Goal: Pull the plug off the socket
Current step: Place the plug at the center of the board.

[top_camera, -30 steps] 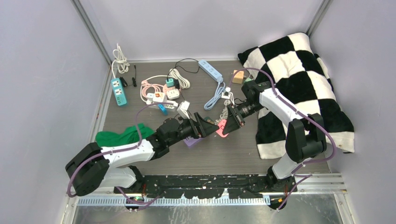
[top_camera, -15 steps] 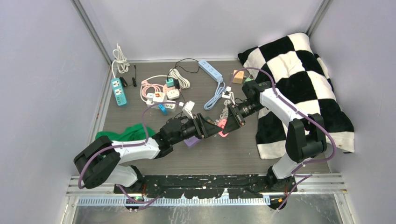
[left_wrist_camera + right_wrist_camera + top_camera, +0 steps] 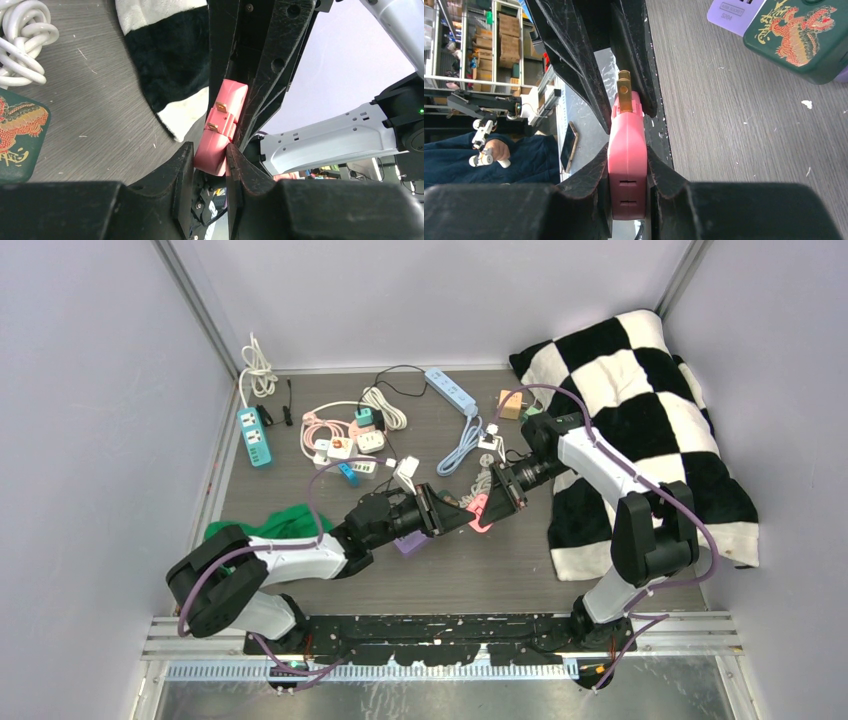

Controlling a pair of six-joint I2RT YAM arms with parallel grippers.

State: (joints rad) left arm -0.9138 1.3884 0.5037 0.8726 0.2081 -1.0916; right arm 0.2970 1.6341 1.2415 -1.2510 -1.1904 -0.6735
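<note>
A pink socket (image 3: pixel 627 170) with two slots on its near end sits between my right gripper's (image 3: pixel 627 165) fingers, which are shut on it. Its far end carries a pink plug (image 3: pixel 216 147) with brass prongs (image 3: pixel 220 107) showing on its side. My left gripper (image 3: pixel 210 155) is shut on that plug part. In the top view the two grippers meet tip to tip over the table's middle, the left gripper (image 3: pixel 450 508) coming from the left and the right gripper (image 3: pixel 492 500) from the right, with the pink piece (image 3: pixel 478 513) between them, above the wood.
A black-and-white checkered blanket (image 3: pixel 640 410) fills the right side. A green cloth (image 3: pixel 262 527) lies at the left, a purple box (image 3: pixel 408 543) under the left wrist. Power strips and coiled cords (image 3: pixel 345 435) crowd the back. A dark green dragon-print box (image 3: pixel 796 35) lies close by.
My left arm reached further right and its fingers closed on the pink plug. The right arm kept its grip and place.
</note>
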